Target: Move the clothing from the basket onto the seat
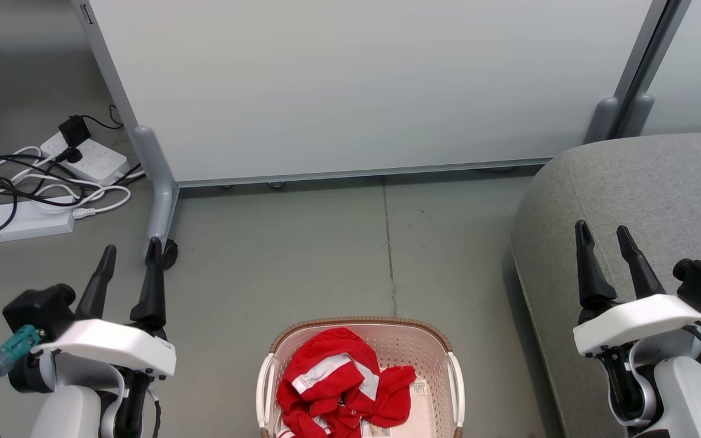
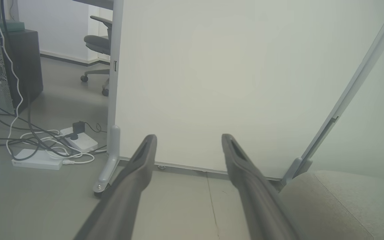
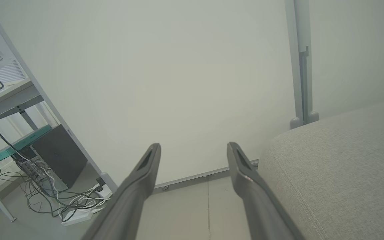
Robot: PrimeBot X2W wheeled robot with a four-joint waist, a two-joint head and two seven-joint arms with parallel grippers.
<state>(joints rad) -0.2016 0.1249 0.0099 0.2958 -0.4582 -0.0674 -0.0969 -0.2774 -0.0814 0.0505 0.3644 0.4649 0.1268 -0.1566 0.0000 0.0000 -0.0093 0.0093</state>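
Red clothing [image 1: 341, 386] with white panels lies bunched in the cream perforated basket [image 1: 429, 353], which stands on the floor at the bottom centre of the head view. The grey seat [image 1: 648, 188] fills the right side; its cushion also shows in the left wrist view [image 2: 345, 203] and the right wrist view [image 3: 342, 166]. My left gripper [image 1: 132, 250] hangs open over bare floor, left of the basket. My right gripper [image 1: 602, 232] is open above the seat's near-left part. Both hold nothing, as their wrist views show for the left gripper [image 2: 187, 137] and the right gripper [image 3: 193, 146].
A white partition panel [image 1: 356, 85] on grey feet stands straight ahead. Power strips and tangled cables [image 1: 40, 182] lie on the floor at the far left. A computer tower [image 2: 8, 66] and an office chair [image 2: 98, 46] stand beyond the panel.
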